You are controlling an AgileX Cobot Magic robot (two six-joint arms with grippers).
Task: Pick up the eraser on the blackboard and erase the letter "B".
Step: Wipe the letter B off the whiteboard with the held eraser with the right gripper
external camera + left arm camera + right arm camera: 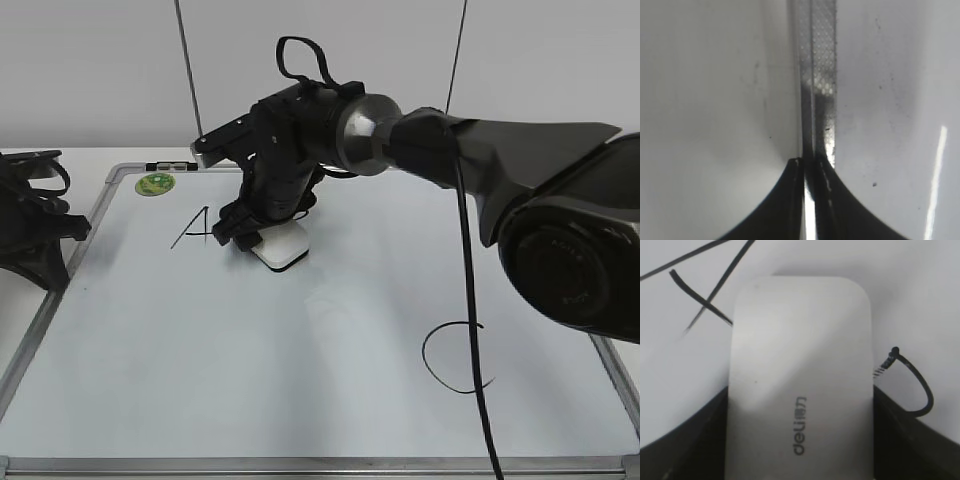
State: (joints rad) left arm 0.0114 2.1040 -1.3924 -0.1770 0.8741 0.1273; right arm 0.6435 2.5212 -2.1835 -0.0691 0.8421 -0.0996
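The white eraser [283, 246] lies flat on the blackboard [300, 380], just right of the black "A" [193, 228]. My right gripper [262, 225] is shut on the eraser, one finger on each long side. In the right wrist view the eraser [800, 355] fills the middle between the jaws [800, 392]. Only one curved black stroke of the "B" [920, 385] shows at its right side; the rest is hidden under it or gone. The "A" strokes [705, 285] are at upper left. My left gripper [30, 225] rests at the board's left edge, shut and empty [810, 162].
A large black "C" [455, 355] is on the board at the right front. A round green sticker [155, 184] sits at the board's far left corner. The silver frame [820, 75] runs under the left gripper. The right arm's cable [470, 300] hangs over the board.
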